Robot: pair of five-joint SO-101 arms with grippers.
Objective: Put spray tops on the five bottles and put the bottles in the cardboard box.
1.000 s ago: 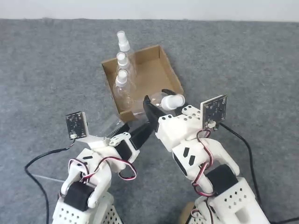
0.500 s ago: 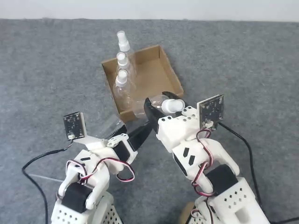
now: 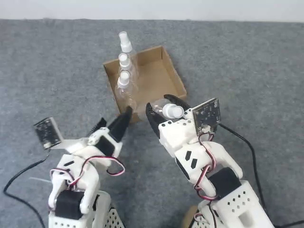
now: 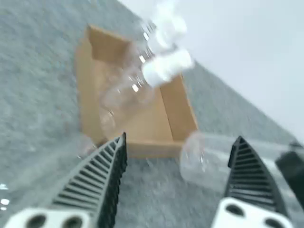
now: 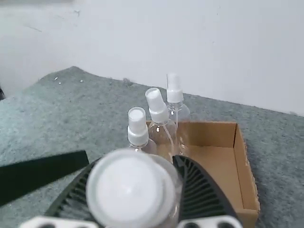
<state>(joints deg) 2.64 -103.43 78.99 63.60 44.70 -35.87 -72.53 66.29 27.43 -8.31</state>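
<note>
Main hazard: knocking over the three capped bottles point(image 3: 124, 62) while lowering a fourth beside them. Judged likely if swung too far toward the wall on the left arm's side, given tall, light, narrow-based shapes. Second hazard: catching the near wall of the cardboard box point(image 3: 174, 71) on the way in, enough to shove or tilt so light a box across the grey mat point(image 3: 247, 61). Third: slipping or rolling of smooth clear plastic between the jaws if clamped only lightly, or toppling on release from too high. Fourth: collision with the left gripper point(image 4: 181, 142), moving just beside the box's near corner.

Right gripper point(image 5: 130, 194): closed around a clear bottle point(image 3: 166, 108), white spray top already fitted. Held on its side, cap toward the wrist, just above the box's near wall, toward the corner on the right arm's side. Left gripper: jaws spread wide, holding nothing, aimed at the box's near corner on its own side.

Cardboard box: shallow, open-topped, toward the far edge of the mat. Contains the three capped bottles, upright in a row along the wall on the left arm's side, from far corner to near corner. Rest of the floor bare, with room for more. Task judged past halfway: three boxed, one in hand.
</note>
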